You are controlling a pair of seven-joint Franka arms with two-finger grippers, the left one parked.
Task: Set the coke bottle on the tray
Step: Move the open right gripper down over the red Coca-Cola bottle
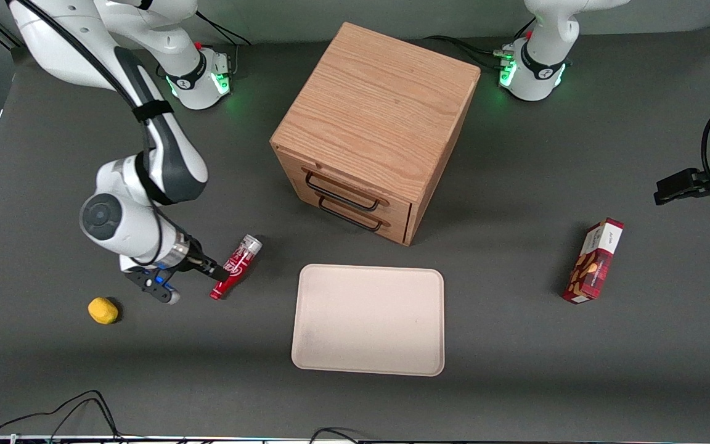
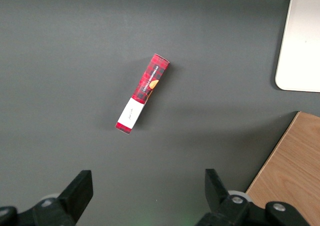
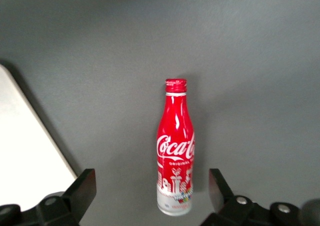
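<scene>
Black fingers (image 3: 82, 188) spread wide, nothing held. Gripper (image 1: 198, 271) sits well above the dark grey table (image 1: 515, 370) and the slim red coke bottle (image 1: 236, 267), which lies flat near the pale beige rectangular tray (image 1: 368, 319) but apart from it, bare table all round. Wrist view shows the bottle (image 3: 174, 151) between the fingers and a tray edge (image 3: 25, 146). Front view shows the oak two-drawer cabinet (image 1: 376, 123) and the small yellow lump (image 1: 103, 310).

even overhead light, soft shadows beside the cabinet (image 1: 375, 129); tray (image 3: 25, 146) glares white, slightly blurred.
</scene>
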